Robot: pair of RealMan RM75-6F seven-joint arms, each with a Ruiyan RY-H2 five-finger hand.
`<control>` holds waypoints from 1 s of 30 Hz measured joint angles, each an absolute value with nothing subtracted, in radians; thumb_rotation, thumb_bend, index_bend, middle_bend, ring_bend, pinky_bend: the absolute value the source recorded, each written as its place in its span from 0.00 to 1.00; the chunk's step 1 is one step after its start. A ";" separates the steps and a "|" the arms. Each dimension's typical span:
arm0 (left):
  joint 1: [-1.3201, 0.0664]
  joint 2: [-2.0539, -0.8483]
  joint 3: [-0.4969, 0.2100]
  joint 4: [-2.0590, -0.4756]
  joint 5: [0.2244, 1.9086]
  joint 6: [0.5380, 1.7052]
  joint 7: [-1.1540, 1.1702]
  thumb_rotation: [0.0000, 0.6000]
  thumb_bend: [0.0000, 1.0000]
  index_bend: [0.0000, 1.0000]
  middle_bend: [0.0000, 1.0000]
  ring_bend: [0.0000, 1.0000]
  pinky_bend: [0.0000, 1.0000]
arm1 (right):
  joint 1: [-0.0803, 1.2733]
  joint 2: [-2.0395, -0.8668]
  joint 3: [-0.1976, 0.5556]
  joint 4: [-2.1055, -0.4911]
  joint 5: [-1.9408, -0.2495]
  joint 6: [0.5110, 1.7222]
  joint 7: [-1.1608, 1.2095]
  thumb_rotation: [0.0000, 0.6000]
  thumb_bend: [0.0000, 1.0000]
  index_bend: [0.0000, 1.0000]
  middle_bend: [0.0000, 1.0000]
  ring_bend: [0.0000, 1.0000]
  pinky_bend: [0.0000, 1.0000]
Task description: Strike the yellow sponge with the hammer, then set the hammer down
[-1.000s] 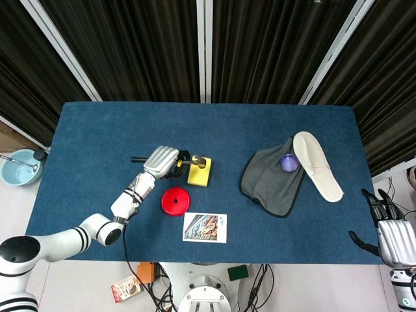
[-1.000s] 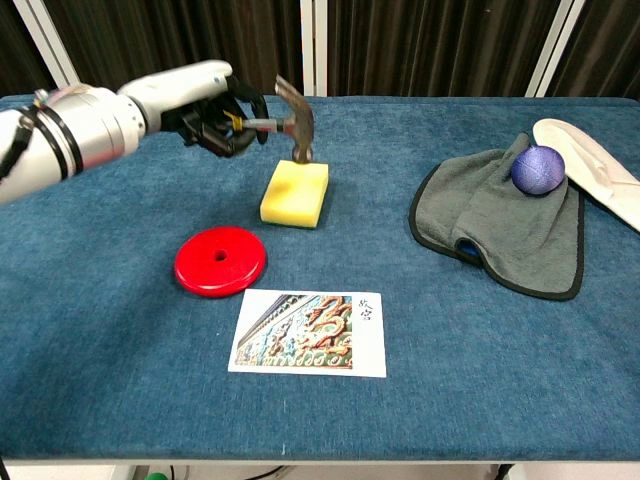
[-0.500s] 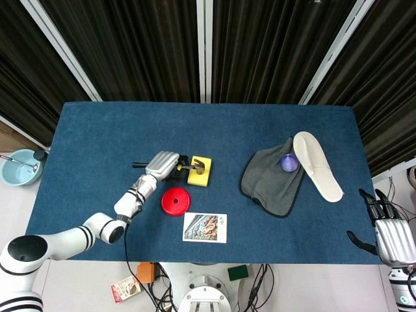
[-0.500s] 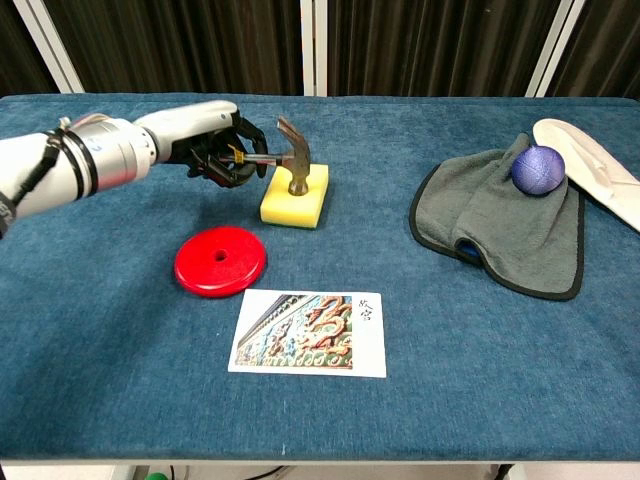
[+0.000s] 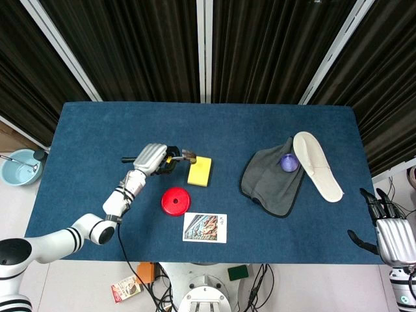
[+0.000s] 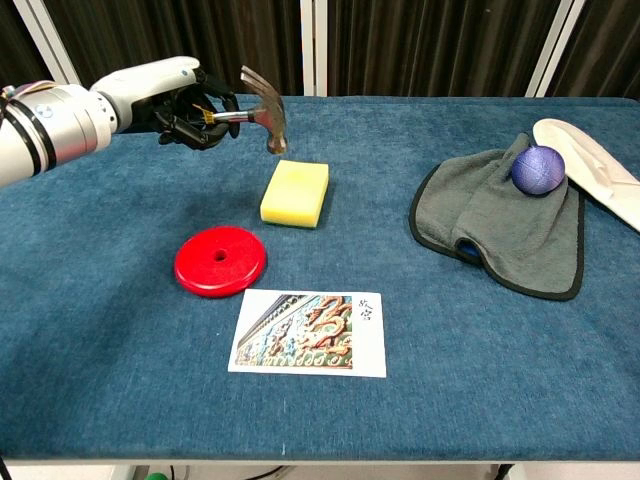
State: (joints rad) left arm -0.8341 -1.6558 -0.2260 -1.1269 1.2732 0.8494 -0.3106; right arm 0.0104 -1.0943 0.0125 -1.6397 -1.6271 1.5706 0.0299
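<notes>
My left hand (image 5: 149, 158) (image 6: 178, 100) grips the hammer (image 6: 262, 108) by its handle, and the metal head (image 5: 188, 156) hangs in the air above and to the left of the yellow sponge (image 5: 199, 171) (image 6: 295, 193). The handle's dark end (image 5: 129, 159) pokes out behind the hand. Nothing touches the sponge, which lies flat on the blue table (image 6: 480, 350). My right hand (image 5: 392, 229) hangs off the table's right front corner, fingers apart, holding nothing.
A red disc (image 6: 220, 260) lies in front of the sponge, with a picture card (image 6: 308, 333) nearer the front edge. To the right lie a grey cloth (image 6: 500, 225), a purple ball (image 6: 537, 168) and a white shoe insole (image 6: 590, 165). A light blue bowl (image 5: 19, 167) sits off the table's left side.
The hammer head pressed down on the sponge half a second ago. Since then my left hand has lifted it up and to the left, clear of the sponge.
</notes>
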 measured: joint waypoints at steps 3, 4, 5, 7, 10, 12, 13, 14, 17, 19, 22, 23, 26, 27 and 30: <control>-0.827 -1.677 -0.225 -1.077 1.241 0.836 -0.299 1.00 0.95 0.89 0.86 0.87 1.00 | 0.013 -1.097 0.013 -1.638 -1.628 1.567 0.031 1.00 0.19 0.03 0.14 0.02 0.23; -0.825 -1.685 -0.224 -1.058 1.230 0.830 -0.294 1.00 0.95 0.85 0.83 0.84 0.99 | 0.014 -1.097 0.012 -1.638 -1.627 1.565 0.030 1.00 0.19 0.03 0.14 0.02 0.23; -0.823 -1.694 -0.223 -1.038 1.219 0.822 -0.288 1.00 0.95 0.79 0.80 0.79 0.97 | 0.014 -1.097 0.012 -1.638 -1.627 1.564 0.030 1.00 0.19 0.03 0.14 0.02 0.23; -0.819 -1.715 -0.223 -0.990 1.189 0.801 -0.273 1.00 0.90 0.66 0.72 0.69 0.87 | 0.014 -1.096 0.012 -1.640 -1.626 1.563 0.028 1.00 0.19 0.03 0.14 0.02 0.23; -0.814 -1.731 -0.224 -0.955 1.145 0.761 -0.243 1.00 0.70 0.36 0.44 0.38 0.57 | 0.014 -1.094 0.012 -1.642 -1.626 1.565 0.027 1.00 0.19 0.03 0.14 0.02 0.22; -0.809 -1.730 -0.229 -0.957 1.128 0.755 -0.217 1.00 0.55 0.23 0.27 0.22 0.37 | 0.014 -1.092 0.013 -1.644 -1.628 1.567 0.026 1.00 0.19 0.03 0.14 0.02 0.22; -0.806 -1.728 -0.231 -0.960 1.126 0.762 -0.210 1.00 0.53 0.21 0.25 0.20 0.34 | 0.014 -1.091 0.013 -1.646 -1.629 1.569 0.025 1.00 0.19 0.03 0.14 0.02 0.22; -0.802 -1.725 -0.232 -0.965 1.125 0.772 -0.205 0.98 0.46 0.18 0.20 0.15 0.27 | 0.014 -1.090 0.013 -1.646 -1.629 1.570 0.025 1.00 0.19 0.03 0.14 0.02 0.22; -0.787 -1.707 -0.233 -0.990 1.120 0.805 -0.171 0.76 0.35 0.13 0.13 0.08 0.18 | 0.012 -1.090 0.013 -1.645 -1.628 1.572 0.028 1.00 0.19 0.03 0.14 0.02 0.23; -0.772 -1.679 -0.230 -1.024 1.110 0.823 -0.119 0.63 0.32 0.12 0.12 0.07 0.16 | 0.011 -1.089 0.014 -1.642 -1.627 1.575 0.033 1.00 0.19 0.03 0.14 0.02 0.23; -0.741 -1.615 -0.223 -1.108 1.091 0.854 -0.035 0.65 0.30 0.12 0.12 0.07 0.16 | 0.009 -1.088 0.015 -1.635 -1.623 1.578 0.045 1.00 0.19 0.03 0.14 0.02 0.23; -0.729 -1.592 -0.220 -1.139 1.086 0.866 -0.019 0.69 0.30 0.12 0.12 0.07 0.16 | 0.009 -1.087 0.016 -1.632 -1.622 1.578 0.048 1.00 0.19 0.03 0.14 0.02 0.23; -0.674 -1.497 -0.210 -1.255 1.075 0.924 0.010 0.85 0.30 0.14 0.15 0.09 0.17 | 0.011 -1.084 0.018 -1.623 -1.614 1.574 0.065 1.00 0.20 0.03 0.14 0.02 0.23; -0.646 -1.455 -0.205 -1.296 1.076 0.960 0.016 0.88 0.30 0.16 0.16 0.10 0.18 | 0.012 -1.083 0.019 -1.621 -1.611 1.570 0.073 1.00 0.20 0.03 0.14 0.02 0.23; -0.568 -1.364 -0.184 -1.361 1.093 1.074 0.032 0.96 0.30 0.19 0.18 0.12 0.18 | 0.016 -1.074 0.021 -1.608 -1.597 1.555 0.102 1.00 0.20 0.03 0.14 0.02 0.23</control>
